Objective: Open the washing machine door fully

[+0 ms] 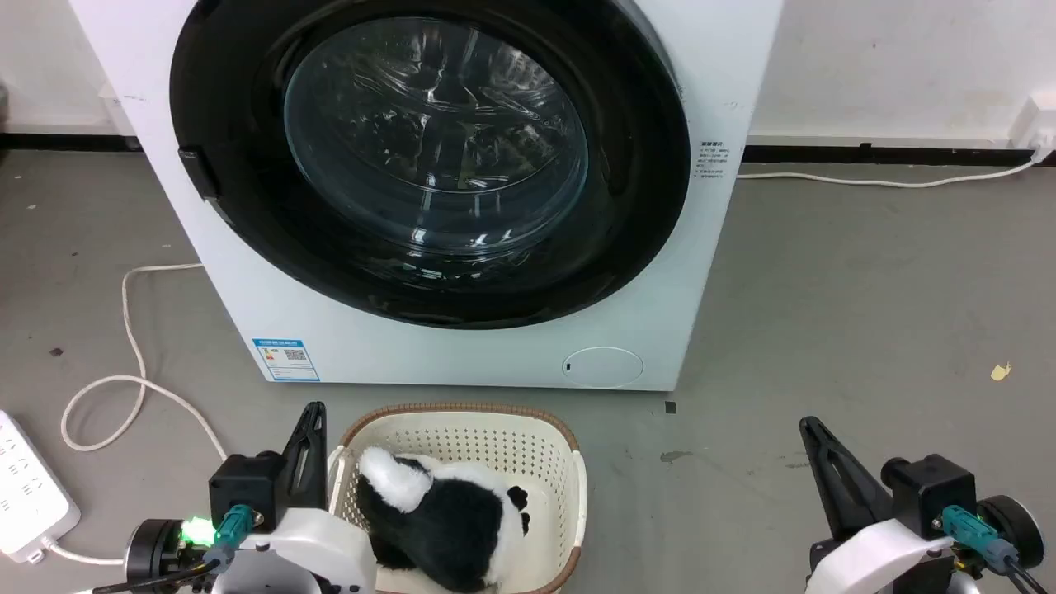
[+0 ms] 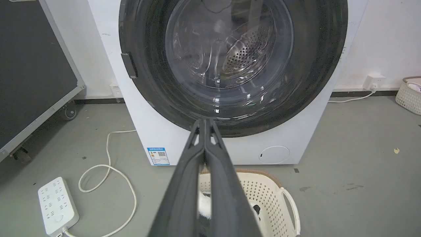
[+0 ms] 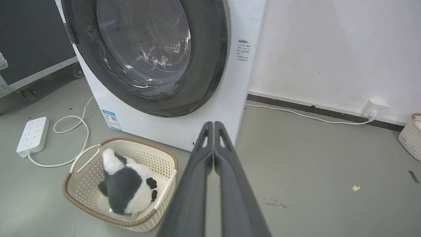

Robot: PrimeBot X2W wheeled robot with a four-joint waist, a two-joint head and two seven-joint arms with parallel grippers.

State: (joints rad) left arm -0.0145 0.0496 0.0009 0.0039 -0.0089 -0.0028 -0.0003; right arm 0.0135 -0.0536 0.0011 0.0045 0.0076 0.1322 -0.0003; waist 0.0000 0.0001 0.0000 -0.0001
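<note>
washing machine door flush w/ front; left end effector, right end effector fingers together, empty; basket beside left

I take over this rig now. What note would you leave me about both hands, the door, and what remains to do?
The left hand is shut and empty, low near the basket, away from the door.
The right hand is shut and empty, low over the floor on the right.
The washing machine door looks closed on the washing machine; a dark tab sits on its left edge.
Done: nothing yet.
Left: reach the door and swing it fully open. Mind the basket with the plush toy in front.
</note>
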